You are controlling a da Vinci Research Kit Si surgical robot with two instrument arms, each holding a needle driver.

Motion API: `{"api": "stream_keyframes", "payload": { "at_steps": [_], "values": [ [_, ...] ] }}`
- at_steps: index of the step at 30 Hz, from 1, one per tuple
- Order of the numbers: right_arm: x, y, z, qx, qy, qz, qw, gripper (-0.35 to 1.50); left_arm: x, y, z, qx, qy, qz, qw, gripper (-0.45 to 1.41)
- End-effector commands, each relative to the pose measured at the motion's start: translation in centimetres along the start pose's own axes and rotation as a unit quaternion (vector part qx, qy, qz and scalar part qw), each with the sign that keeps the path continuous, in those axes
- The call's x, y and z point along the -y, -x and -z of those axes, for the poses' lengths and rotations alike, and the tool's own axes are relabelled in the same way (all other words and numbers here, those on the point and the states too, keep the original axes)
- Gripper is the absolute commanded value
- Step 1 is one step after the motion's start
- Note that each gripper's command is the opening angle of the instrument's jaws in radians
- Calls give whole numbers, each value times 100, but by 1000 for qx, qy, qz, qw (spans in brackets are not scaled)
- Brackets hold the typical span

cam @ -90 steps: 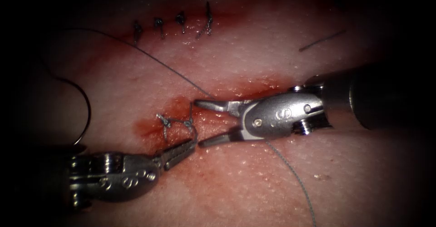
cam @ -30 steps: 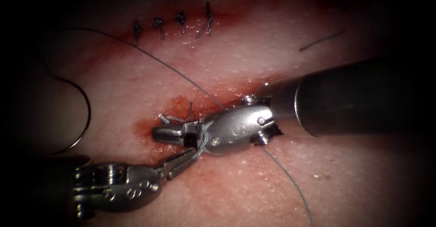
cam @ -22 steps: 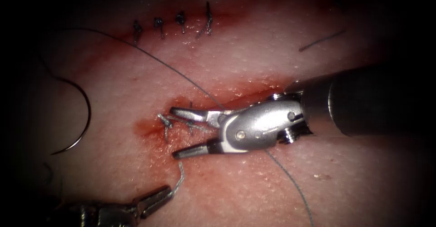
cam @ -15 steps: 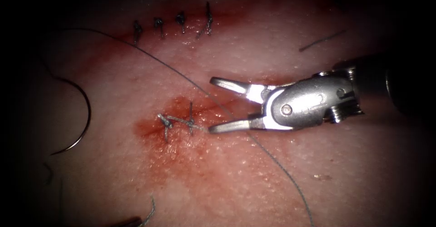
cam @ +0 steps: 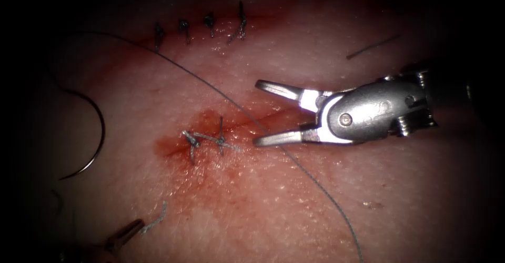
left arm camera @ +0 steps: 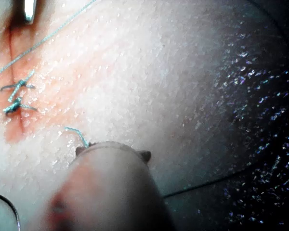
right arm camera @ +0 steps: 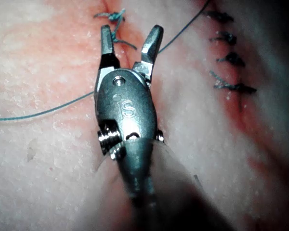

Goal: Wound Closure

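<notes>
Just off my right gripper (cam: 260,113), whose jaws stand wide apart and hold nothing, lies the cut (cam: 210,137) in the tissue (cam: 294,210), with two knotted stitches (cam: 208,139) across it. The long thread (cam: 315,181) runs under my lower jaw, touching or nearly touching it (contact cannot be confirmed). My left gripper (cam: 126,232), well apart from the right one and nearer the camera, is closed on a cut end of thread (cam: 153,220); the left wrist view shows that short piece (left arm camera: 77,134) standing free at the tip.

The needle (cam: 87,131) rests on the tissue far to the left of the cut, beyond the stitches from my right gripper, held by neither tool and not in the tissue.

Handling, as judged: the needle is stiff, light and smooth, likely to swivel unless gripped squarely on the body of its curve, away from the point. The thread is thin and limp, and the wet tissue looks soft and slippery. A row of older stitches (cam: 200,29) lies further off.
</notes>
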Motion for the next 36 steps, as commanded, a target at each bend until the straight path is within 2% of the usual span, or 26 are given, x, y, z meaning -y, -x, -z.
{"api": "stream_keyframes", "payload": {
  "at_steps": [1, 4, 6, 8, 12, 18, 23, 24, 27, 34, 35, 36],
  "values": [
    [5, 2, -7, 0, -1, 0, 1000, 141, -2, -4, -5, -6, -5, 1, 1000, 110],
    [5, 3, -7, 2, -3, 1, 1000, 141, 10, -11, 9, -36, -26, 10, 999, 105],
    [6, 3, -7, 4, -4, 1, 1000, 141, 17, -18, 21, -58, -41, 22, 997, 88],
    [6, 3, -6, 6, -6, 2, 1000, 140, 19, -25, 33, -68, -45, 32, 996, 81],
    [8, 3, -7, 6, -8, 5, 1000, 140, 17, -29, 34, -58, -34, 42, 997, 83],
    [9, 4, -7, 7, -8, 7, 1000, 138, 32, -24, 36, -61, -27, 58, 996, 84],
    [10, 5, -8, 8, -8, 1, 1000, 138, 59, -25, 48, -87, -71, 107, 988, 94],
    [10, 5, -8, 8, -8, -2, 1000, 138, 64, -25, 49, -87, -82, 113, 986, 91],
    [10, 5, -8, 10, -11, -10, 1000, 138, 78, -21, 49, -74, -117, 134, 981, 84],
    [11, 5, -8, 17, -12, -15, 1000, 138, 103, -1, 37, -46, -159, 147, 975, 89],
    [11, 5, -8, 19, -12, -14, 1000, 138, 105, 2, 35, -42, -166, 146, 974, 84],
    [11, 5, -8, 19, -12, -17, 1000, 138, 107, 8, 33, -33, -173, 144, 974, 66]
  ]
}}
